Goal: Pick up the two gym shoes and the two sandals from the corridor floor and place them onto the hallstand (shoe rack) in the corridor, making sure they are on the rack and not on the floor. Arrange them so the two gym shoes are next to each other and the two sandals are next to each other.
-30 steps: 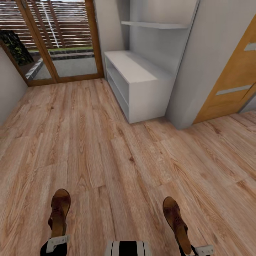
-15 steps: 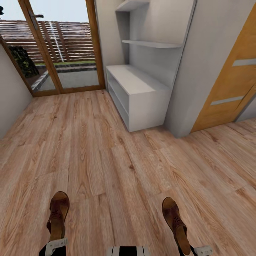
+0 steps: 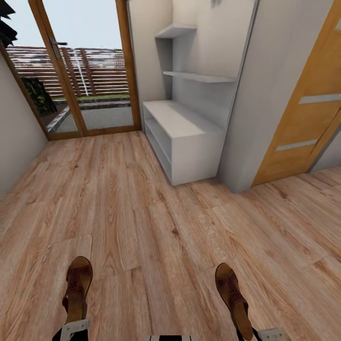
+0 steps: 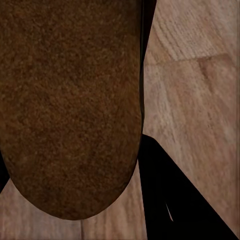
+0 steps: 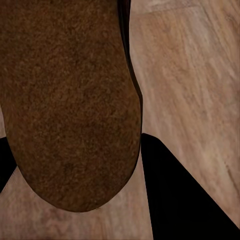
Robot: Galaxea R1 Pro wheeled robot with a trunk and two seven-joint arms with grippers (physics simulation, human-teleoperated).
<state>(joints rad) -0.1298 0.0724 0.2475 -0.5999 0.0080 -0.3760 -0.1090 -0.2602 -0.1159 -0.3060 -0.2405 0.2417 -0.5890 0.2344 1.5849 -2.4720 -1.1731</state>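
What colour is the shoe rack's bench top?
Pale grey-white, plain with no pattern; the shoe rack shows best in the head view.

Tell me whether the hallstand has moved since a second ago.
No. The hallstand sits lower in the head view, but the floor planks shifted with it: the camera moved.

1. A brown sandal (image 5: 70, 100) lies very close to the camera, its rough, grainy surface taking up most of the picture.
2. Its rounded end curves in near one edge of the frame, and a thin dark rim runs down its side.
3. Beyond it lies the wooden floor (image 5: 190, 80), light brown planks with visible grain.
4. A black wedge shape (image 5: 180, 200) sits just beside the sandal's rounded end, over the floor; what it is cannot be told.
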